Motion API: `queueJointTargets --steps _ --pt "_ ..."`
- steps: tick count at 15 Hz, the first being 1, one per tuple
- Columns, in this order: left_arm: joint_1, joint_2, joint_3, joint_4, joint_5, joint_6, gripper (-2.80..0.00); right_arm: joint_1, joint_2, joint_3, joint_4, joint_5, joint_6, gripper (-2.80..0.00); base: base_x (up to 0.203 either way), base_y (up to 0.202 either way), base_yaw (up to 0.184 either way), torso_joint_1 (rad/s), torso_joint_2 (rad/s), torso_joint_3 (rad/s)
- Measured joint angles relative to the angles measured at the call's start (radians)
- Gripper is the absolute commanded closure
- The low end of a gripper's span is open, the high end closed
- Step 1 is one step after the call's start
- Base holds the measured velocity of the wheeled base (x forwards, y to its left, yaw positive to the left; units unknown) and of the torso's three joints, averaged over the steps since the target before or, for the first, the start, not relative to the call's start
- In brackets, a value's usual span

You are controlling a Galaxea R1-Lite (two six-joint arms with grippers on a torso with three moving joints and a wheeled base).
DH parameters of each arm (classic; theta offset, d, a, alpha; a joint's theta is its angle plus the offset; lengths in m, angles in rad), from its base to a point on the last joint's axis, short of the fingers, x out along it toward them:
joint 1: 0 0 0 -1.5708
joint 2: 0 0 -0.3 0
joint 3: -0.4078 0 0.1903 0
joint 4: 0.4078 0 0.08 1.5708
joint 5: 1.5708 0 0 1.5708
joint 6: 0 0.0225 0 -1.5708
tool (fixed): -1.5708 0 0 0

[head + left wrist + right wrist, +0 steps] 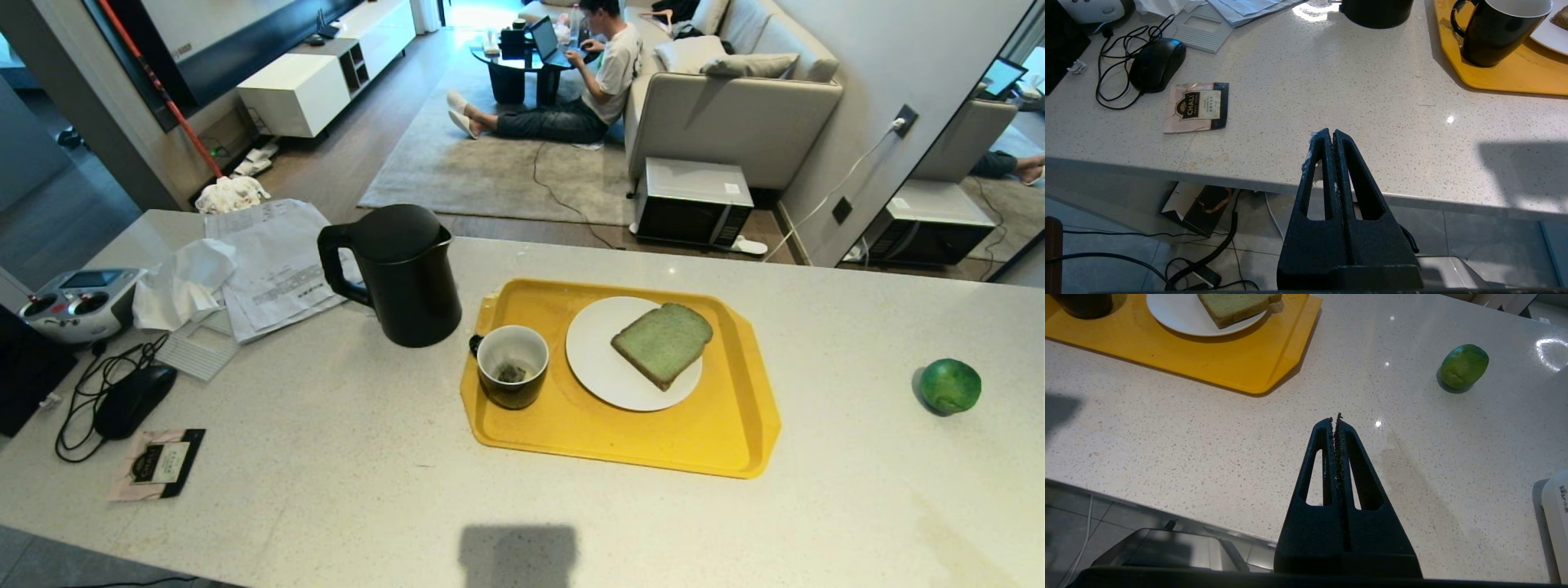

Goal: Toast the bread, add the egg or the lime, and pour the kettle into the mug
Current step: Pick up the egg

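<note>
pale speckled counter (326, 457) fills the head view, living room behind it with a person seated on the rug by a sofa. neither arm shows in the head view.

yellow tray (718, 441) sits mid-counter. on it: white plate (596, 367) carrying the bread (663, 343), and the mug (513, 366) just beside the plate, on the robot's left, tea bag inside. kettle (400, 273) stands off the tray, just beyond the mug on the left, handle turned away from the tray. lime (949, 385) lies alone, well apart from the tray on the right. no egg or toaster seen.

left gripper (1333, 132): fingers pressed together, holding nothing, hanging at the near counter edge; mug and kettle base lie ahead of it.
right gripper (1336, 418): also clamped on nothing, over the near counter; bread ahead and toward the left, lime ahead and toward the right.

judgement: bread lies nearer the right arm, kettle and mug nearer the left. bread rests flat, crust corner overhanging the plate rim, so a pick likely comes in from that edge. nothing started yet.
</note>
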Motion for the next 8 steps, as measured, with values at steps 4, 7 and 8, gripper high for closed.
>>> queueJointTargets --steps 4,7,8 --pt "0.000 0.000 0.000 0.000 0.000 0.000 0.00 0.000 0.000 0.000 0.000 0.000 0.002 0.00 0.000 0.000 0.000 0.000 0.00 0.000" --pt "0.000 0.000 0.000 0.000 0.000 0.001 0.00 0.000 0.000 0.000 0.001 -0.001 0.001 0.00 0.000 0.000 0.000 0.000 0.00 0.000" --pt "0.000 0.000 0.000 0.000 0.000 0.001 0.00 0.000 0.000 0.000 0.000 -0.001 0.001 0.00 0.000 0.000 0.000 0.000 0.00 0.000"
